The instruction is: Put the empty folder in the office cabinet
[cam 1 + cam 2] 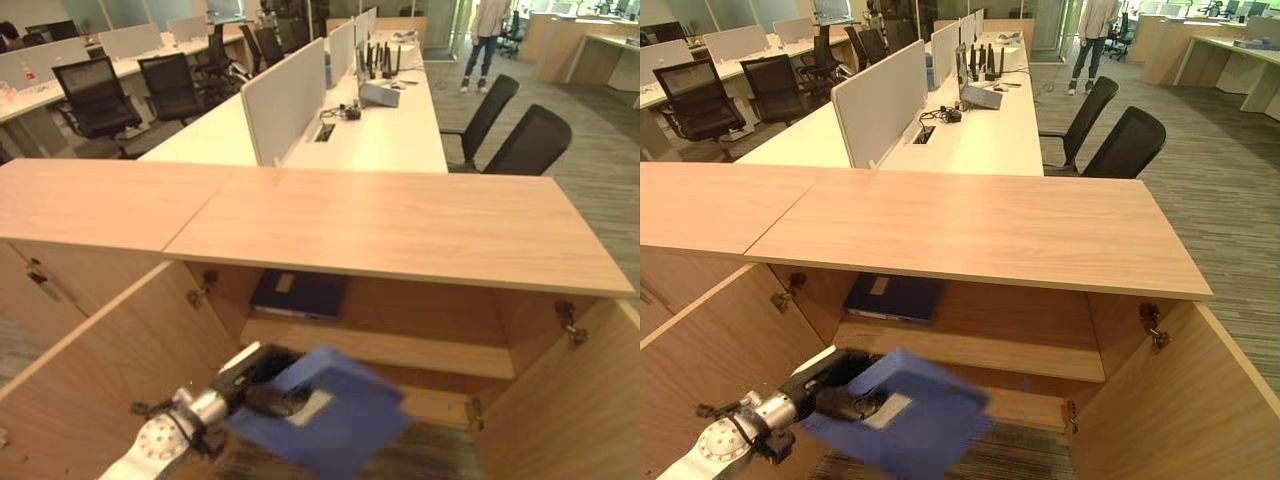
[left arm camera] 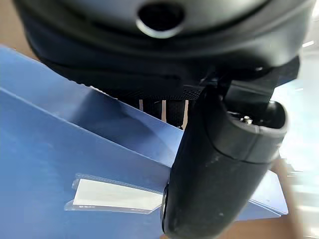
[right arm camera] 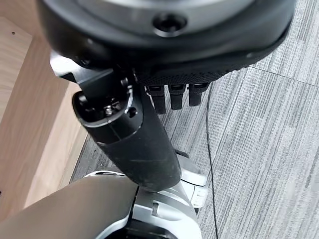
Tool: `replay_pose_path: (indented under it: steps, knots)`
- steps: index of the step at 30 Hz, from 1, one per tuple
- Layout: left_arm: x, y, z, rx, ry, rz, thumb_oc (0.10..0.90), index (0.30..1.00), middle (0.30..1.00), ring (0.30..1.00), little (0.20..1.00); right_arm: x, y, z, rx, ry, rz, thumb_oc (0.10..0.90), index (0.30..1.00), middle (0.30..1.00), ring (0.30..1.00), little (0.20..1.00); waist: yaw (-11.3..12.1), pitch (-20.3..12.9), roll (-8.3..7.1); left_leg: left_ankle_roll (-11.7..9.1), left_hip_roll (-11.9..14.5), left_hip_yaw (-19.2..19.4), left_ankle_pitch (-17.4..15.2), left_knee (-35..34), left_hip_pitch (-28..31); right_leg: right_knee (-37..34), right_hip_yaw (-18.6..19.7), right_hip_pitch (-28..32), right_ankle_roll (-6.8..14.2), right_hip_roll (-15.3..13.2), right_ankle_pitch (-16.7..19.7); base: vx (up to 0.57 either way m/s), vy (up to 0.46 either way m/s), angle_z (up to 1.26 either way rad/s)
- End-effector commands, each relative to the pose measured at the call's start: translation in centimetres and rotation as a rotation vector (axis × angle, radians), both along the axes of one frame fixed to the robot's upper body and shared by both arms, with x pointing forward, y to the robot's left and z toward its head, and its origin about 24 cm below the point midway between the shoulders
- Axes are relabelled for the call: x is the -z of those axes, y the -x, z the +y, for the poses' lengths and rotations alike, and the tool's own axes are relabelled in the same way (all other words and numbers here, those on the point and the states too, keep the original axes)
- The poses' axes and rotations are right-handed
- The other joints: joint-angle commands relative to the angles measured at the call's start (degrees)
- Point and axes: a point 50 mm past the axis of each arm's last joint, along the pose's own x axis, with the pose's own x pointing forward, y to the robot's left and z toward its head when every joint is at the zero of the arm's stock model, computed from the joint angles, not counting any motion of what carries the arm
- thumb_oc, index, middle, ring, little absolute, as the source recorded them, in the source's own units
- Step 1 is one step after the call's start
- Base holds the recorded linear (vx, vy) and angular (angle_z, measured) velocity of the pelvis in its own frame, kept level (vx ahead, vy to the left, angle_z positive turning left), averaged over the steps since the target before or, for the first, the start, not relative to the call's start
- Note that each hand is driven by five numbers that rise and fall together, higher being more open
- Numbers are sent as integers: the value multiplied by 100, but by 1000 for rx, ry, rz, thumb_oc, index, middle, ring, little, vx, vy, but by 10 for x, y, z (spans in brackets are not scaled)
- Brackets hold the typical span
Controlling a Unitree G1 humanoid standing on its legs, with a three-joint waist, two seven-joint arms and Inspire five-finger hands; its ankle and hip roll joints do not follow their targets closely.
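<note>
A blue folder [image 1: 345, 425] with a white label pocket [image 2: 112, 195] hangs low in front of the open office cabinet [image 1: 400, 228]. My left hand [image 1: 268, 399] is shut on it: the thumb [image 2: 219, 169] presses on its top face and the fingers go underneath. The folder sits just outside the lower compartment, below the inner shelf [image 1: 400, 348]. A dark blue binder [image 1: 298, 293] lies on that shelf at the left. My right hand [image 3: 134, 139] hangs over grey carpet beside a wooden panel, fingers relaxed and holding nothing.
Both cabinet doors stand open, the left door [image 1: 110, 370] and the right door [image 1: 570, 400], flanking the opening. Behind the cabinet are white desks [image 1: 380, 130] with partitions, black office chairs [image 1: 530, 140] and a person [image 1: 488, 40] standing far back.
</note>
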Motion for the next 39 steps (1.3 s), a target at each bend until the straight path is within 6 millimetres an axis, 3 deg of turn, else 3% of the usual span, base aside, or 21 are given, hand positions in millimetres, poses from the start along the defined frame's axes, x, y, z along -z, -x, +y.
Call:
replay_pose_path:
  steps: [1, 8, 9, 10, 11, 14, 15, 19, 26, 32, 39]
  knots:
    - [-61, -36, -10, 102, -74, -358, 400, 300, 300, 300, 300, -9, -62, 22, -125, -53, -198, 800, 900, 900, 900, 900, 54, 27, -242, -158, 70, -185, -584, -2, 89, 42, 20, 437, 499, -350, -476, -14, 2, 4]
    - [-46, -30, 0, 34, -245, -388, 400, 300, 300, 300, 300, -67, -138, 7, -386, 87, -586, 800, 900, 900, 900, 900, -30, 85, -218, -125, 71, -185, -602, -2, 59, 42, 30, 392, 487, -364, -495, -5, 1, -3]
    - [-46, -30, -1, 34, -245, -388, 400, 300, 300, 300, 300, -68, -137, 7, -387, 89, -585, 800, 900, 900, 900, 900, -31, 84, -208, -125, 70, -187, -602, -2, 59, 42, 29, 393, 487, -364, -495, 0, 0, 0]
    - [-47, -30, 1, 28, -287, -414, 400, 300, 300, 300, 300, -90, -155, 3, -444, 136, -702, 800, 900, 900, 900, 900, -49, 98, -207, -120, 72, -177, -608, -2, 52, 42, 24, 380, 487, -370, -499, 0, 0, 0]
    - [-47, -31, -1, 28, -285, -426, 400, 300, 300, 300, 300, -98, -159, 2, -452, 147, -743, 800, 900, 900, 900, 900, -56, 102, -193, -118, 70, -174, -607, -2, 49, 42, 30, 375, 487, -372, -499, 0, 0, 0]
    - [-49, -33, -4, 37, -276, -445, 400, 300, 300, 300, 300, -115, -171, 9, -483, 140, -840, 800, 900, 900, 900, 900, -56, 111, -175, -119, 75, -157, -603, -2, 42, 42, 30, 365, 487, -380, -504, -7, 0, -3]
    - [-52, -34, -9, 49, -241, -462, 400, 300, 300, 300, 300, -131, -180, 18, -530, 123, -929, 800, 900, 900, 900, 900, -55, 126, -158, -121, 82, -137, -597, -2, 32, 42, 19, 351, 492, -388, -500, 0, 0, 0]
    - [-60, -36, -18, 75, -159, -487, 400, 300, 300, 300, 300, -153, -193, 39, -617, 68, -1056, 800, 900, 900, 900, 900, -47, 147, -126, -128, 90, -97, -589, -2, 26, 42, 20, 342, 494, -398, -491, -2, -1, -1]
    - [-74, -45, -27, 141, -143, -539, 400, 300, 300, 300, 300, -166, -195, 74, -756, -82, -1110, 800, 900, 900, 900, 900, -32, 150, -124, -147, 95, -64, -582, -2, 39, 42, 22, 342, 492, -404, -493, 0, 0, 0]
    - [-79, -49, -33, 168, -136, -571, 400, 300, 300, 300, 300, -175, -198, 92, -783, -179, -1153, 800, 900, 900, 900, 900, -16, 142, -132, -158, 107, -50, -575, -2, 45, 42, 4, 347, 499, -417, -490, -2, -2, -1]
    - [-93, -57, -50, 236, -48, -614, 400, 300, 300, 300, 300, -191, -216, 102, -827, -140, -1230, 800, 900, 900, 900, 900, 14, 91, -123, -156, 106, -46, -563, -2, 35, 42, 12, 337, 498, -421, -486, 0, 0, 0]
